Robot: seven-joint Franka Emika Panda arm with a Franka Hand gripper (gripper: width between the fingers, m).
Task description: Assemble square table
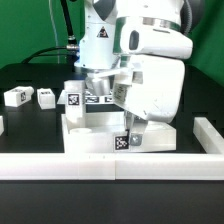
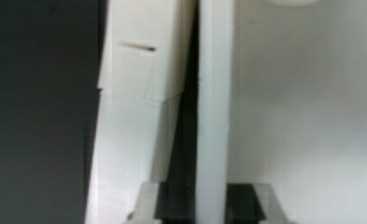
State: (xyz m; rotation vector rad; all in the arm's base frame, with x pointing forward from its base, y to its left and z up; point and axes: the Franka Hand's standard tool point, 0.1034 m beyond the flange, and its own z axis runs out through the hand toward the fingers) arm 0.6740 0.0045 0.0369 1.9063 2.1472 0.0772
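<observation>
On the black table, the white plastic square tray-like tabletop sat just behind the long white rail, the claw pinched tight on what looked like its raised rim, probably to square it up while the short white block legs waited apart.

There was one tabletop, two loose legs, a first leg and a second leg, and one rail.

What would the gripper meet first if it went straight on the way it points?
The square tabletop: the gripper points down at its raised rim and seems to be touching it, though depth is unclear.
</observation>
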